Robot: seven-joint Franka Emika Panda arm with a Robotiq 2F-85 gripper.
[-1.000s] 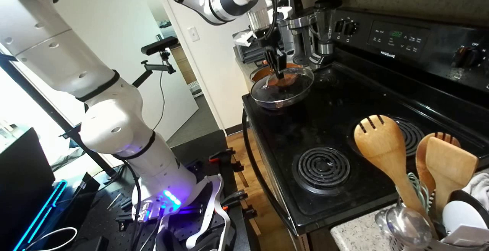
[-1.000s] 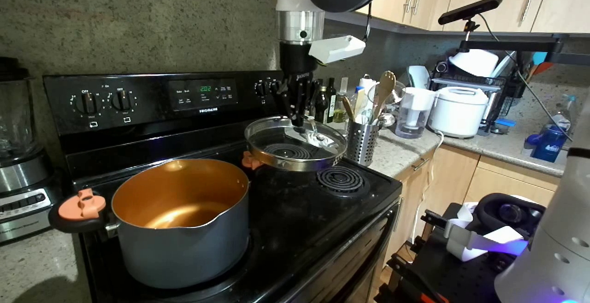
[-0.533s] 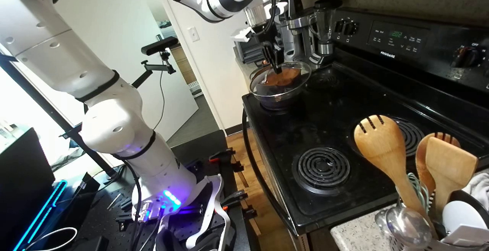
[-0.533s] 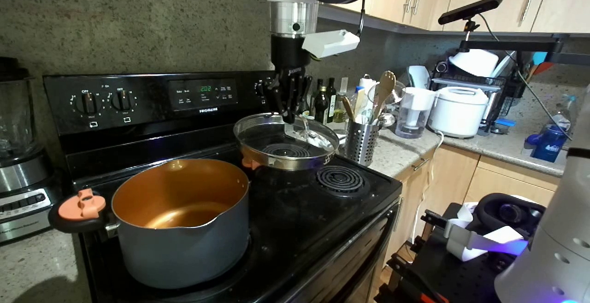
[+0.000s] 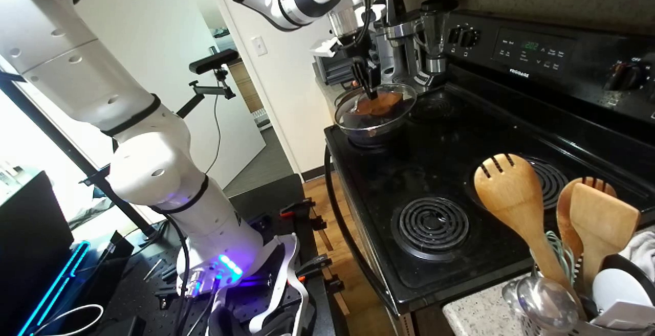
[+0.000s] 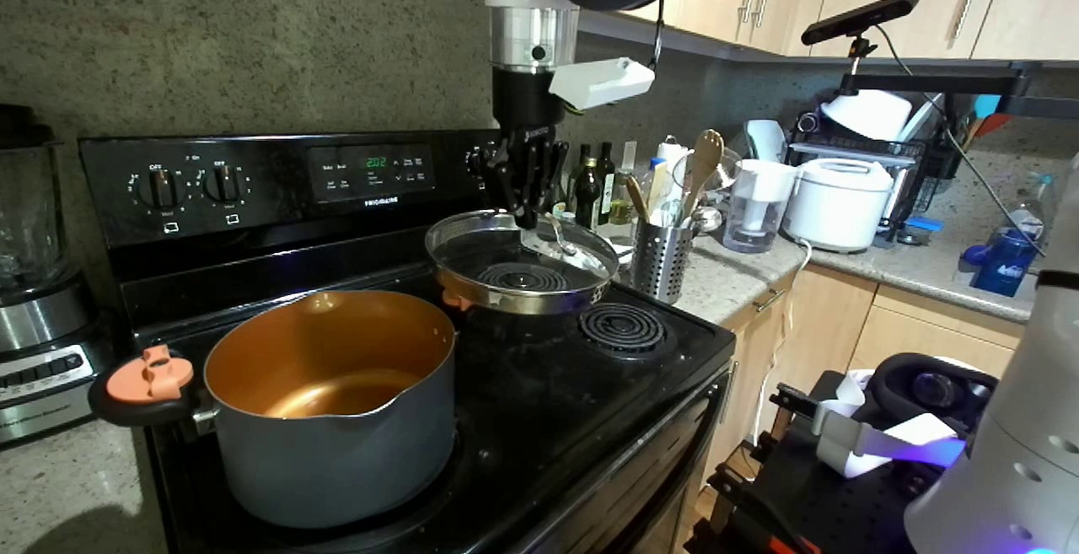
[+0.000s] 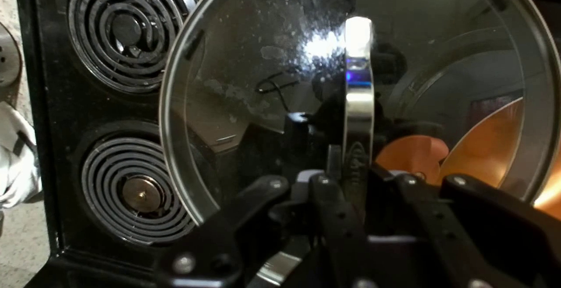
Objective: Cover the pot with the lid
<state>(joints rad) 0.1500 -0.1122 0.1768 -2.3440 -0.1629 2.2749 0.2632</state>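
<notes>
The pot (image 6: pixel 337 461) is grey outside and copper-orange inside, with its top open. It stands on the stove at the lower left of an exterior view. My gripper (image 6: pixel 527 221) is shut on the arched metal handle (image 7: pixel 359 95) of the lid. The clear glass lid (image 6: pixel 539 299) hangs nearly level in the air, to the right of and behind the pot there. In an exterior view the lid (image 5: pixel 376 130) stands in front of the pot and hides much of it. The wrist view shows part of the pot (image 7: pixel 553 200) at the right, partly under the lid's edge. The gripper (image 7: pixel 356 172) is around the handle.
The pot's orange-topped handles (image 6: pixel 152 377) stick out at its sides. The stove's control panel (image 6: pixel 337 174) rises behind. A blender (image 6: pixel 34 284) stands beside the pot. A utensil holder (image 6: pixel 662 259) stands on the counter past the burners (image 6: pixel 622 328).
My gripper has moved with the lid a little toward the pot, to the left in an exterior view. In the last half second it has hardly moved, sinking slightly. The pot has stayed still.
</notes>
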